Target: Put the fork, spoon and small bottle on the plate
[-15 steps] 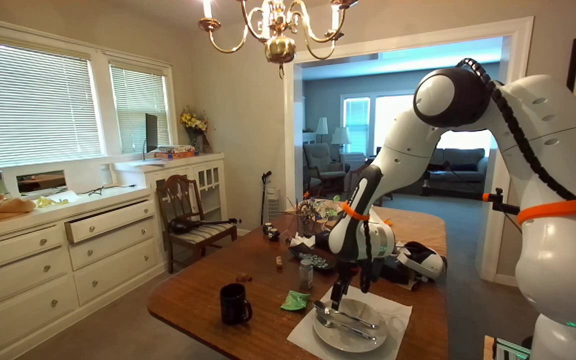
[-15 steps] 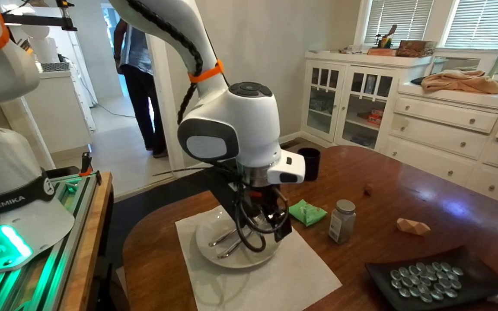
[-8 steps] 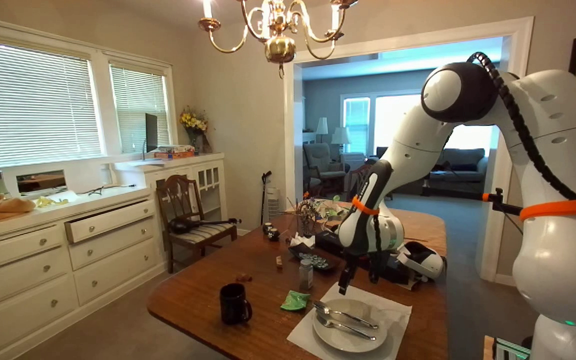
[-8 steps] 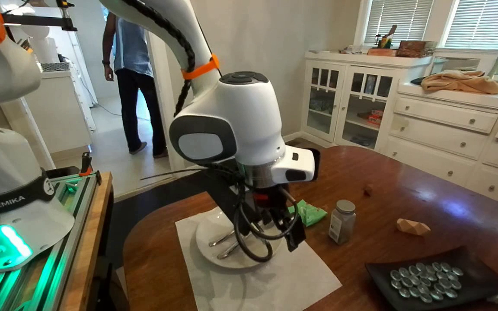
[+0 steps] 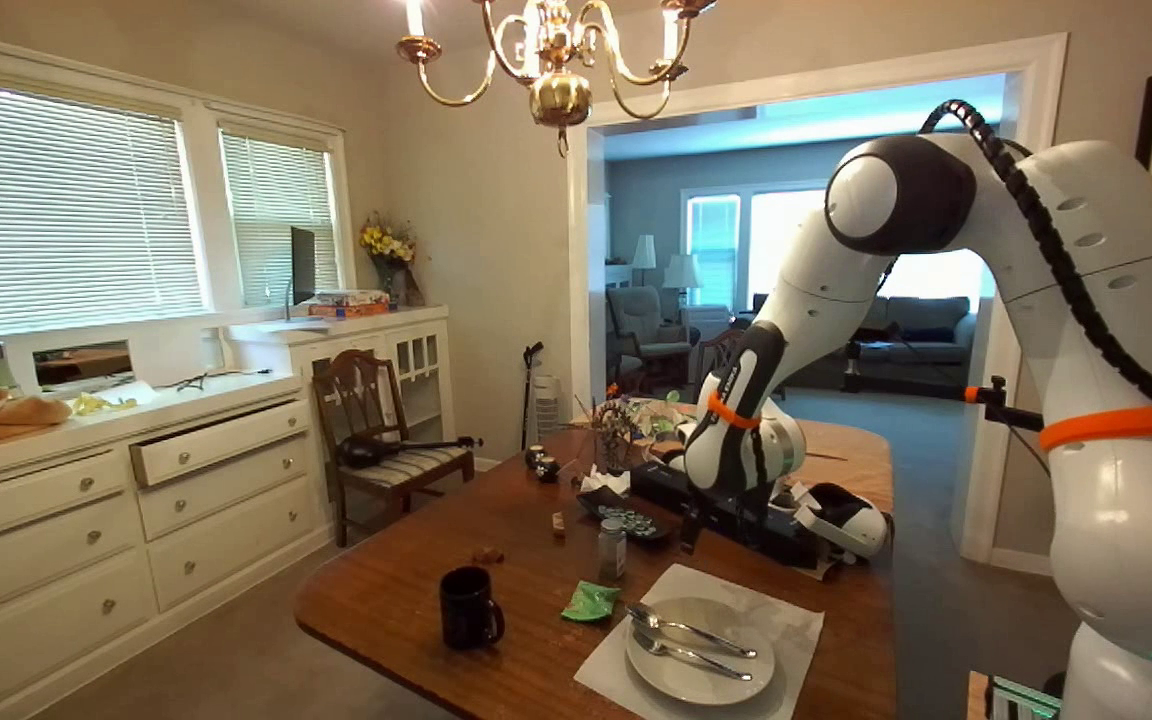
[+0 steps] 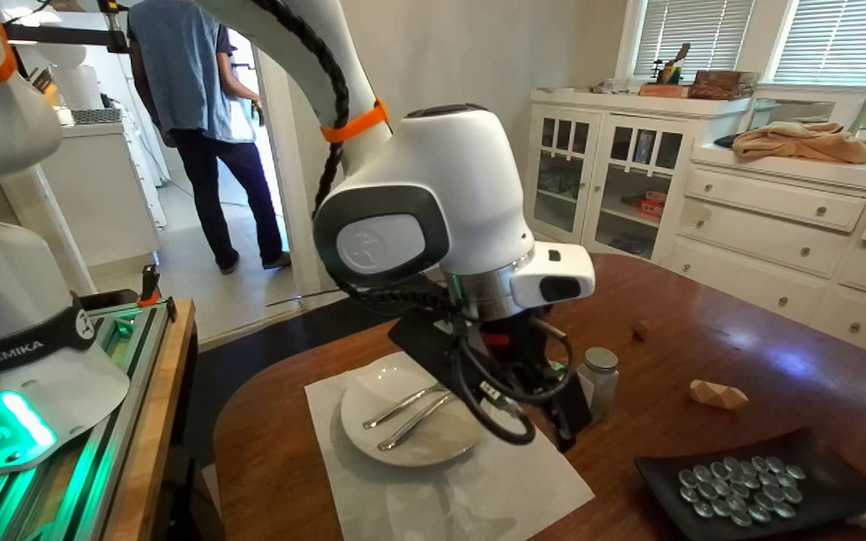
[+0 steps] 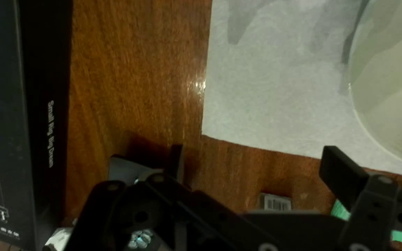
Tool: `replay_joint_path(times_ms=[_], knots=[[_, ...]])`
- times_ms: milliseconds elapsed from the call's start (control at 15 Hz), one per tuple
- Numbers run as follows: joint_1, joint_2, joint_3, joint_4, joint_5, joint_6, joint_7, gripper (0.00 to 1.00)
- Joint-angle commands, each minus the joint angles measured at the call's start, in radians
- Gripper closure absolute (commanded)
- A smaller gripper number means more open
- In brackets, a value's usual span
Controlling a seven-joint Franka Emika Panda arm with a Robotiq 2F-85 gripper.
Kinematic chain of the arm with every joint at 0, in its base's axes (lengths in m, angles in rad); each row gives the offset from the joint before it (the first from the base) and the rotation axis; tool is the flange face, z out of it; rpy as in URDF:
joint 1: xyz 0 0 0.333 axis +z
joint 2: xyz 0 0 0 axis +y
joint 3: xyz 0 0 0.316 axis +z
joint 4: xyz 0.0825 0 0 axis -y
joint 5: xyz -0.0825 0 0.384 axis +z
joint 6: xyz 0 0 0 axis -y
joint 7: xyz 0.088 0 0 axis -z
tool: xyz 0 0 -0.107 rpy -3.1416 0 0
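In an exterior view, far L, big white blinds (image 5: 66,200) hang up high. Below are white drawers (image 5: 36,530), & a top drawer (image 5: 221,443) sticks out a bit. Then comes a brown chair (image 5: 376,425). Btm, just L of ctr, a black mug (image 5: 466,608) stands on the brown table (image 5: 386,600). Next is a green packet (image 5: 590,602). Just up & R of it, the small bottle (image 5: 613,552) stands up straight on the table, near the plate (image 5: 681,687) but apart from it. That round white plate sits on a white mat (image 5: 794,620), btm ctr-R. The fork and spoon (image 5: 702,634) lie side by side on the plate, & they're too tiny to be sure which is which. The white robot arm (image 5: 911,200) fills the R side, & its jaws point down over the table, R of the bottle.

In an exterior view, a person (image 6: 192,98) in a blue top stands upper L. Lower R is a black tray (image 6: 835,488) w/ clear glass beads (image 6: 739,490).

In the wrist view, a black box (image 7: 42,87) runs down the L edge. Then the jaws show at the btm, spread wide w/ a big gap b/w them. Mat & plate are upper R, & a bit of the green packet peeks out btm R.
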Motion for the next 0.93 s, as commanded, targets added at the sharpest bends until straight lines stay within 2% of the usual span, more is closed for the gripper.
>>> replay_joint_path(times_ms=[0, 333, 667, 867], knots=[[-0.034, 0.055, 0.063, 0.124, -0.014, -0.061, 0.031, 0.00], [-0.132, 0.180, 0.214, 0.365, 0.069, -0.230, -0.034, 0.00], [-0.139, 0.307, 0.248, 0.558, 0.129, -0.393, -0.105, 0.00], [-0.133, 0.341, 0.256, 0.594, 0.157, -0.427, -0.149, 0.00]])
